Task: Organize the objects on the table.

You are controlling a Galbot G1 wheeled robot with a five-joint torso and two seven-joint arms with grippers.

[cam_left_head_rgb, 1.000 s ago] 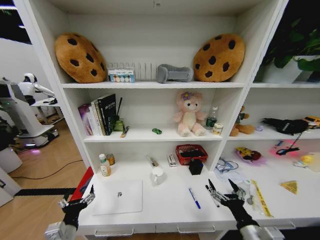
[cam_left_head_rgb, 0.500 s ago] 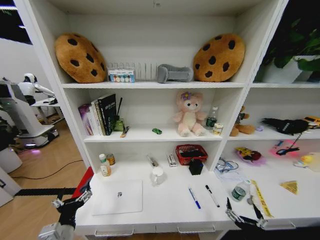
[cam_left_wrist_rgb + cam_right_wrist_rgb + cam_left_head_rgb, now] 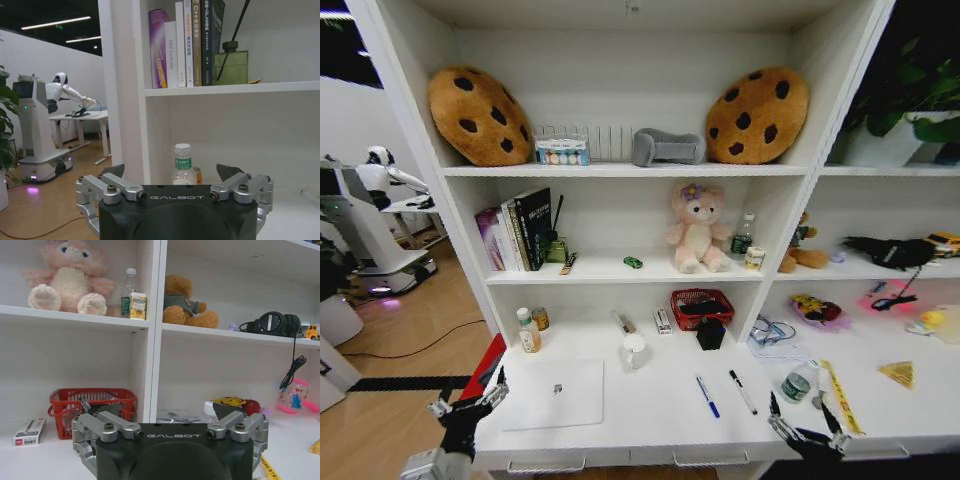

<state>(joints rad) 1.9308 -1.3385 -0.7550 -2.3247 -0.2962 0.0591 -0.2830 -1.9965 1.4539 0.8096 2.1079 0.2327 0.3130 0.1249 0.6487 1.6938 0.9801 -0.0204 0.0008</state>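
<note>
Just ahead of the spread right gripper [image 3: 805,424] lie black pen [image 3: 742,391], blue pen [image 3: 707,396] and green-labelled bottle [image 3: 796,385] on the table [image 3: 650,420]; laptop [image 3: 555,394] beside the open left gripper [image 3: 468,405]. Best approached from above, jaws squared across one pen.

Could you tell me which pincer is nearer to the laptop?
Left. The left pincer hovers just off the laptop's near-left corner; the right pincer sits at the table's front edge, to the right of both pens.
</note>
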